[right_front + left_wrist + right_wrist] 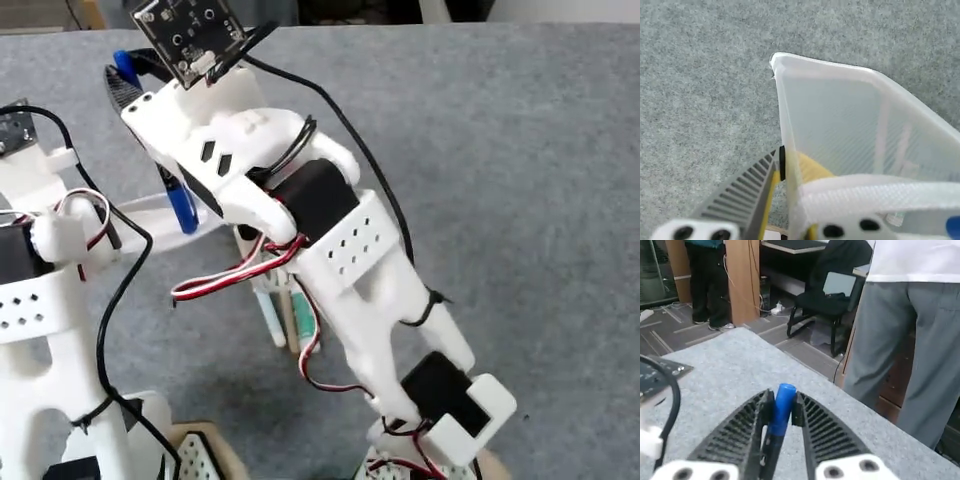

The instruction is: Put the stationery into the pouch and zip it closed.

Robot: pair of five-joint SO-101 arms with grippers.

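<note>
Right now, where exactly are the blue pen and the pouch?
blue pen (783, 406): right wrist view, on the barrel near its blue end.
pouch (840, 115): left wrist view, on its translucent side wall.

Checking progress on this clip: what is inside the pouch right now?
Through the translucent pouch wall, two faint stick-like shapes show; whether inside or beneath is unclear. The blue pen is in the right end effector. An arm covers the rest.
</note>
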